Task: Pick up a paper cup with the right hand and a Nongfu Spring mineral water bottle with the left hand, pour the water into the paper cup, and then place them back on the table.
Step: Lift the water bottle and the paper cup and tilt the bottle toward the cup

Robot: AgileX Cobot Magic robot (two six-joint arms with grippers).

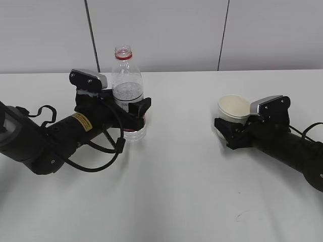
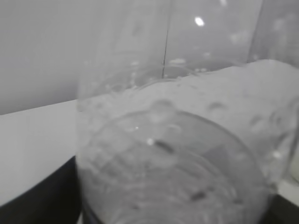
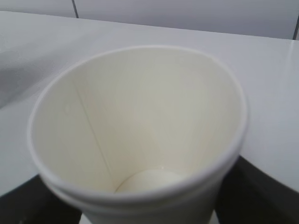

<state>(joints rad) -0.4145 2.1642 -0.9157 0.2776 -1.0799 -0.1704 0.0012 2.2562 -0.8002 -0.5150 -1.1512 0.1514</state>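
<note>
The Nongfu Spring mineral water bottle [image 1: 126, 83] stands upright on the table [image 1: 171, 191], left of centre, open at the top with its red neck ring showing and some water inside. My left gripper [image 1: 135, 113] is closing on its lower middle, covering most of the label. In the left wrist view the clear bottle [image 2: 168, 140] fills the frame between dark fingers [image 2: 42, 200]. The paper cup [image 1: 233, 107] sits at the right, upright and open, in my right gripper [image 1: 228, 127], which is shut on it. In the right wrist view the cup [image 3: 140, 116] looks empty; black fingers [image 3: 261, 191] flank it.
A small dark scuff mark [image 1: 241, 216] lies on the table near the front right. A grey panelled wall [image 1: 171, 30] runs behind the table's far edge. The left arm's black cable [image 1: 101, 161] loops onto the table in front of the bottle.
</note>
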